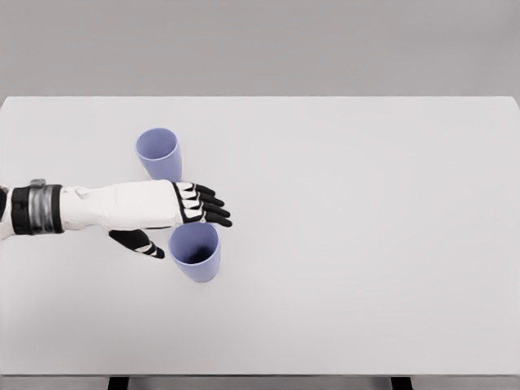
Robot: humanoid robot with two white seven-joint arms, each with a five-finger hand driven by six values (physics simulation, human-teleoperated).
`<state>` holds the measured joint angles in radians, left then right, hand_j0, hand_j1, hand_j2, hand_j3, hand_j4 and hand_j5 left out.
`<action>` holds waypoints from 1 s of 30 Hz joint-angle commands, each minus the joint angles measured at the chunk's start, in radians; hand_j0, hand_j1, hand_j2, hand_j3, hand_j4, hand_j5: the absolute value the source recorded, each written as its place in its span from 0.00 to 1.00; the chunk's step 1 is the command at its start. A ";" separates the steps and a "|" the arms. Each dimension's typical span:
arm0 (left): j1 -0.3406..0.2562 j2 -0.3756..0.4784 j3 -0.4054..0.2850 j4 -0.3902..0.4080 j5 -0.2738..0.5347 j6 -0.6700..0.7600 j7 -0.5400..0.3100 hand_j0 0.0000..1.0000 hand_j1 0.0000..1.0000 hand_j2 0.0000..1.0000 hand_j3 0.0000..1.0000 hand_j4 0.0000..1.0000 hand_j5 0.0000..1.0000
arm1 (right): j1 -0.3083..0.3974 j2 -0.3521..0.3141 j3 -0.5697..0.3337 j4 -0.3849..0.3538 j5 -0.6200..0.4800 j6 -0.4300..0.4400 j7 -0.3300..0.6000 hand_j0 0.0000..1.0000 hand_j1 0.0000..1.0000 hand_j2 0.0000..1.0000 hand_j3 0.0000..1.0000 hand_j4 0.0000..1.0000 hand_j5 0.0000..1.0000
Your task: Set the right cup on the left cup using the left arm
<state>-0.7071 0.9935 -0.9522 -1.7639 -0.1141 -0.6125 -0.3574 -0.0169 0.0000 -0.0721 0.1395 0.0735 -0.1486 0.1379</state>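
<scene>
The left hand (180, 218), fingers spread, brackets the lower cup's (195, 252) rim left of centre; a loose grasp could topple it before reaching the upper cup (158, 153).

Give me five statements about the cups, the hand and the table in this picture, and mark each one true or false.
1. Two lavender cups stand upright on the white table. True: the left cup and the right cup.
2. The left hand lies between the two cups. True.
3. One cup is stacked on the other. False: they stand apart.
4. The fingers are clenched into a fist. False: they are stretched out, with the thumb near the right cup's rim, holding nothing.
5. Both arms reach over the table. False: only the left arm shows.
</scene>
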 commanded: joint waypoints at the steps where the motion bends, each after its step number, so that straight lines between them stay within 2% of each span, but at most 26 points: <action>1: -0.002 -0.007 0.001 0.000 -0.012 0.002 0.000 1.00 1.00 1.00 1.00 1.00 1.00 | 0.000 0.000 0.000 0.000 0.000 0.000 0.000 1.00 1.00 1.00 1.00 1.00 1.00; 9: -0.005 0.028 -0.002 0.000 -0.013 0.002 0.005 1.00 1.00 1.00 1.00 1.00 1.00 | 0.002 0.000 0.000 0.000 0.000 0.001 0.000 1.00 1.00 1.00 1.00 1.00 1.00; 12: 0.002 0.019 -0.007 0.000 -0.065 0.002 0.003 1.00 1.00 1.00 1.00 1.00 1.00 | 0.002 0.000 0.000 0.000 0.000 0.001 0.000 1.00 1.00 1.00 1.00 1.00 1.00; 19: 0.000 -0.021 -0.008 0.000 -0.075 0.002 0.001 1.00 1.00 1.00 1.00 1.00 1.00 | 0.002 0.000 0.000 0.000 0.000 0.000 0.000 1.00 1.00 1.00 1.00 1.00 1.00; 30: -0.002 -0.019 -0.022 0.000 -0.095 0.002 0.011 1.00 1.00 1.00 1.00 1.00 1.00 | 0.000 0.000 0.000 0.000 0.000 0.000 0.000 1.00 1.00 1.00 1.00 1.00 1.00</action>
<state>-0.7087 0.9733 -0.9743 -1.7632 -0.2145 -0.6125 -0.3482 -0.0153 0.0000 -0.0720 0.1395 0.0735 -0.1483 0.1379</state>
